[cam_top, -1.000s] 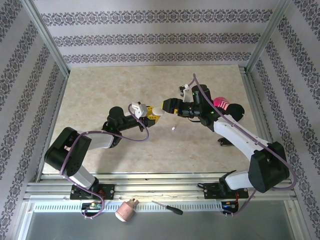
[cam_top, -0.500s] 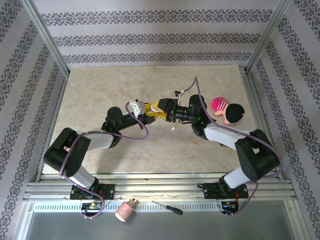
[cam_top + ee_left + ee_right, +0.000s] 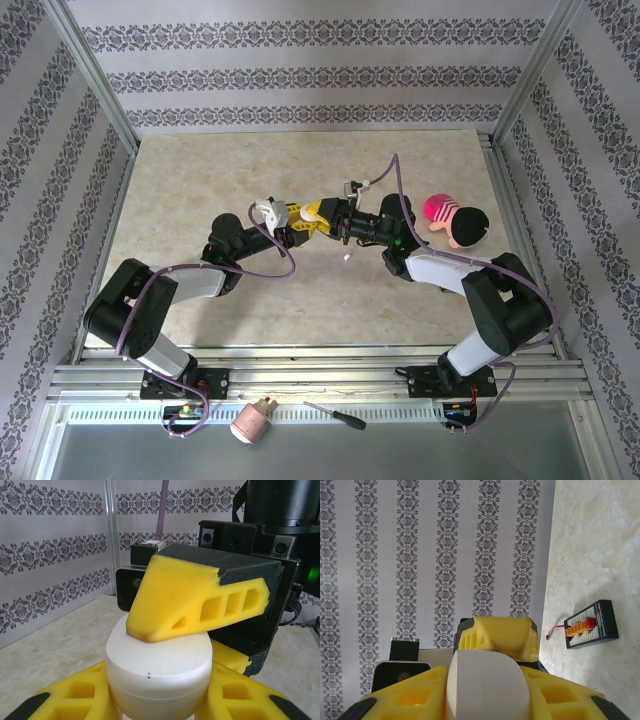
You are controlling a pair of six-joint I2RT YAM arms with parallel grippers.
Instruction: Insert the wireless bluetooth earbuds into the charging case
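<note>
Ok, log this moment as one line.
left pincer: shut on white charging case | right pincer: shut on same case, opposite side | case: closed | earbud: loose on table

I note the left arm [image 3: 165, 290] and right arm [image 3: 470, 272]: black joint housings, white link shells, and a purple cable [image 3: 272, 271] trailing along each. The left gripper [image 3: 294, 226] and right gripper [image 3: 322, 214] carry yellow fingers [image 3: 200, 600] with windowed cut-outs and black backing. A green light [image 3: 314, 573] glows on the right wrist.
</note>
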